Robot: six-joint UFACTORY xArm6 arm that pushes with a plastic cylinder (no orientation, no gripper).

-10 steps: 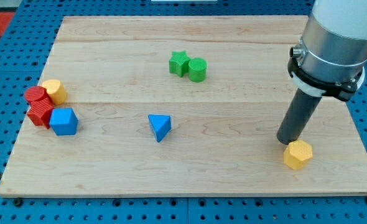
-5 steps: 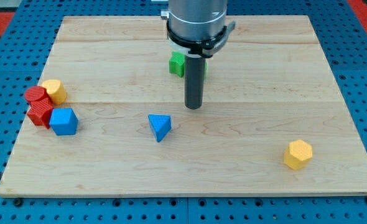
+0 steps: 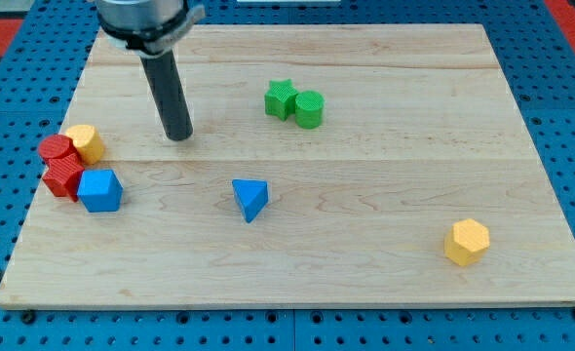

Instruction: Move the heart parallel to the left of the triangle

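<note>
Camera view is showing the yellow heart [image 3: 86, 142] sitting in the left cluster against the red blocks [image 3: 61, 166]; my tip [image 3: 179, 136], bare and touching nothing, is arriving beside it after crossing from the right, readying a push toward the blue triangle [image 3: 250, 198].

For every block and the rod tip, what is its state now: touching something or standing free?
my tip: free, right of the yellow heart
yellow heart: touching red cylinder
red block: touching blue cube
blue triangle: free
green star: touching green cylinder
yellow hexagon: free
</note>
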